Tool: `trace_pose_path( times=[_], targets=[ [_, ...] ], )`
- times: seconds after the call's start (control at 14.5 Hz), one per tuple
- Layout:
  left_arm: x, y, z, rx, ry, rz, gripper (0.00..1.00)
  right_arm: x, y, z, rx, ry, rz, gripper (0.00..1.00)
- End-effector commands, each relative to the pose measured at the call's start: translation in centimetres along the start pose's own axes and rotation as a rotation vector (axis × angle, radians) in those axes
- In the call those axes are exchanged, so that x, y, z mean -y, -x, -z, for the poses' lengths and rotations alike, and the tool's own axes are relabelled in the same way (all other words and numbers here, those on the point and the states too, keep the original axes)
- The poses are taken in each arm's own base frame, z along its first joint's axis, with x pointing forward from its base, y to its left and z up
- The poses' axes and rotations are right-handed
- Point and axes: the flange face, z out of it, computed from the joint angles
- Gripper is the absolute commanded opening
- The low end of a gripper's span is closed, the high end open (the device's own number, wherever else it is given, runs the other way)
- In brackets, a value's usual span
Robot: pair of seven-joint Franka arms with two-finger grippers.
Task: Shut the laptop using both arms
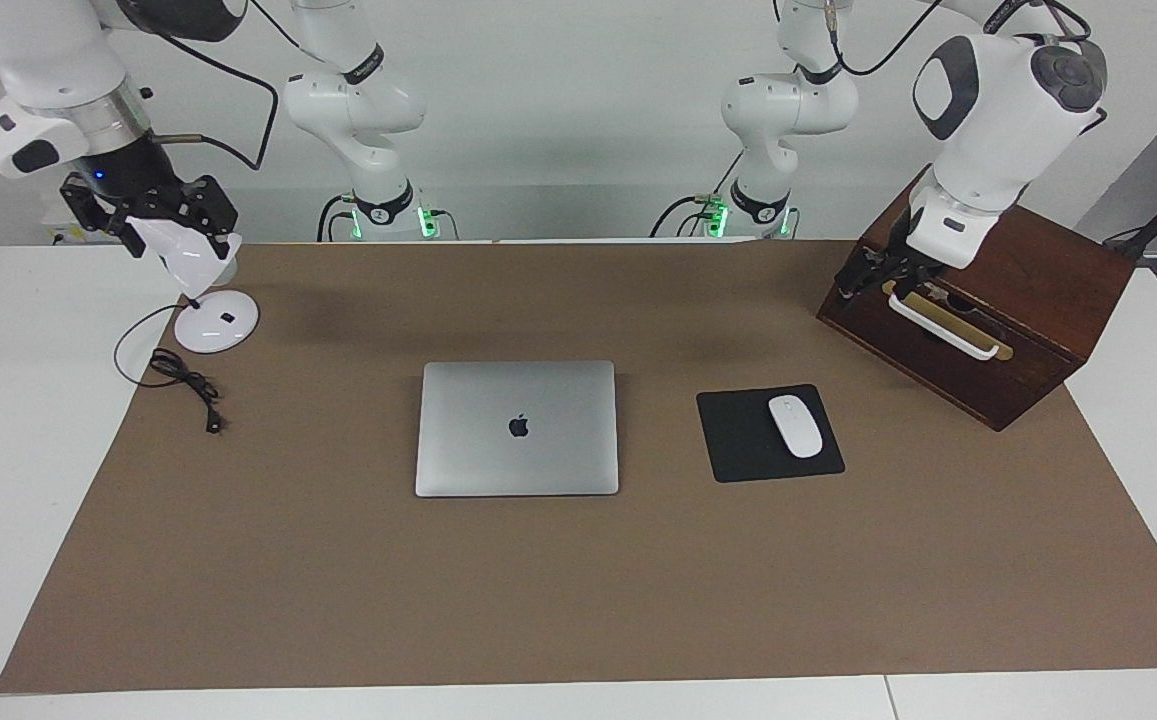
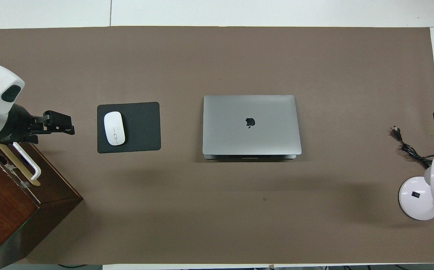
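The silver-grey laptop (image 1: 518, 428) lies in the middle of the brown mat with its lid down flat and the dark apple logo facing up; it also shows in the overhead view (image 2: 251, 125). My left gripper (image 1: 863, 275) hangs in the air close to the white handle of the wooden box, toward the left arm's end of the table, well away from the laptop; it also shows in the overhead view (image 2: 57, 123). My right gripper (image 1: 153, 212) is raised over the white lamp's head at the right arm's end, also away from the laptop.
A black mouse pad (image 1: 738, 445) with a white mouse (image 1: 795, 426) lies beside the laptop toward the left arm's end. A dark wooden box (image 1: 1038, 310) stands at that end. A white desk lamp (image 1: 216, 322) and its black cable (image 1: 188, 385) are at the right arm's end.
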Motion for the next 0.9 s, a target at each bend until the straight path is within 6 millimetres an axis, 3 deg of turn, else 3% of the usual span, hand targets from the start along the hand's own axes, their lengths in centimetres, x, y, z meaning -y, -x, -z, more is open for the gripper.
trace_pose_path(
  times=[0.0,0.14,0.55,0.83],
  targets=[
    [-0.1,-0.2,1.0,0.031,-0.051,-0.104,1.0,0.2,0.4,0.3,0.004,-0.024,-0.024,1.0],
    [-1.8,0.5,4.0,0.01,-0.125,-0.163,1.0,0.3,0.4,0.3,0.004,-0.022,-0.021,1.0],
    [-2.0,0.7,2.7,0.018,-0.129,-0.175,1.0,0.2,0.3,0.1,0.003,-0.022,-0.021,1.0],
    [-2.2,0.1,3.8,-0.024,-0.119,-0.176,1.0,0.4,0.3,0.1,0.004,-0.023,-0.018,1.0]
  ],
)
